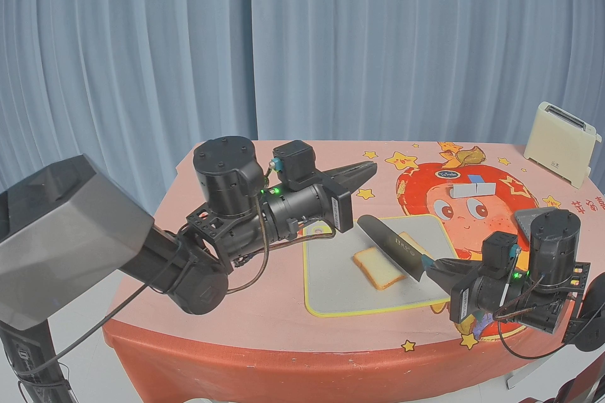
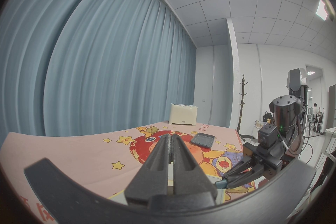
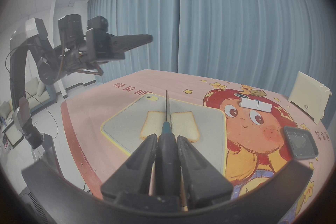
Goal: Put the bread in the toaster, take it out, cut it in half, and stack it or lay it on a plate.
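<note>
Our right jaws are clamped on the handle of the knife [image 1: 394, 247], and its blade reaches over the bread [image 1: 378, 269]. Our left jaws are pressed together on nothing. They hang above the table [image 1: 252, 316], off the far left corner of the cutting board [image 1: 334, 291].

The bread lies flat near the middle of that board. The toaster [image 1: 561, 152] stands well apart at the table's far right corner, with nothing sticking out of its slot. We judge the toasting steps done and the cut the step in hand. We cannot tell whether the blade has gone through the slice. Moving the halves to the plate [image 3: 300, 142] is not yet done; that dark dish sits bare, to the right of the board.

From the head view, the blade crosses the slice at a slant with bread showing on either side of it, and the plate is half hidden behind our right arm. Our right wrist view looks straight down the knife [image 3: 167, 109]: the blade runs along the middle of the bread [image 3: 183, 126], and the plate is seen whole. Our left wrist view makes plain that the left jaws hold nothing, and it also catches the toaster [image 2: 183, 114] at the far edge.
</note>
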